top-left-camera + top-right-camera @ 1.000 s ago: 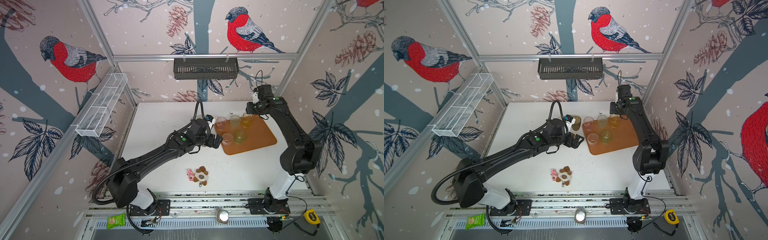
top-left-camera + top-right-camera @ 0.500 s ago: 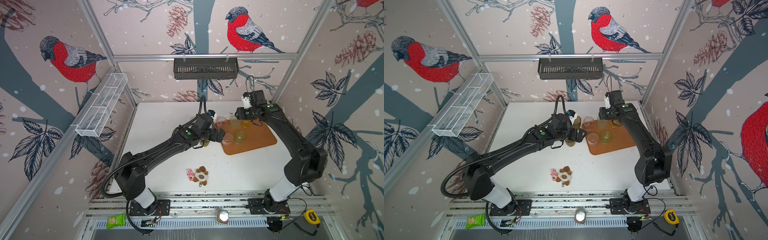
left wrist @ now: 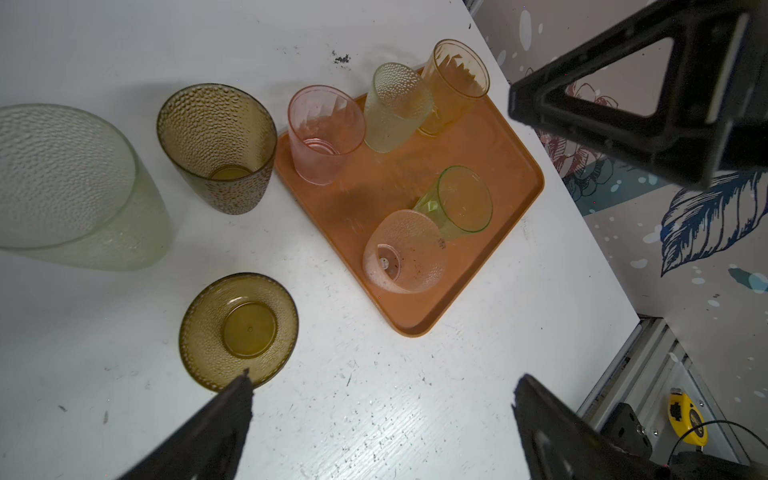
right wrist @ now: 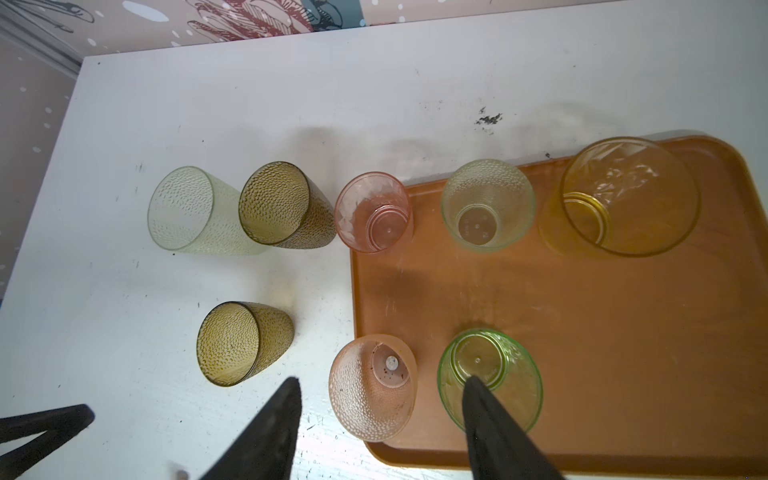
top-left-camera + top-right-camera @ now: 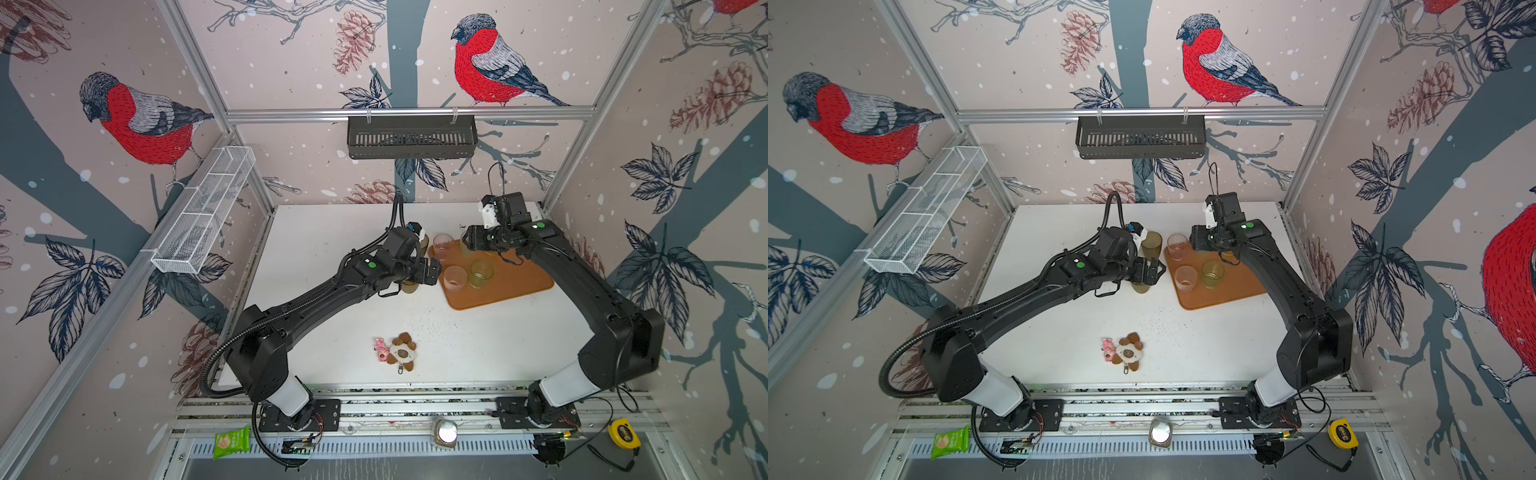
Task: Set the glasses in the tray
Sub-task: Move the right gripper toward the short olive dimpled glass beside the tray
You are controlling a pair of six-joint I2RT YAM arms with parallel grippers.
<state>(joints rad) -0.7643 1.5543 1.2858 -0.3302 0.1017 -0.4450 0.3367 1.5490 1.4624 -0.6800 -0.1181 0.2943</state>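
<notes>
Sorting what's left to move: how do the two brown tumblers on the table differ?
The tall brown tumbler stands clearly higher than the short brown tumbler. The tall one stands right beside the pale frosted tumbler; the short one stands alone. Both are upright, dimpled and off the tray.

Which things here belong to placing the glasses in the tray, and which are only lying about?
Belong: flat orange-brown tray; eight translucent plastic tumblers, five on the tray, three on the white table.
Lying about: black slotted wall basket; white wire-mesh basket; brown plush keychain toy; green snack packet; yellow tape measure.
</notes>
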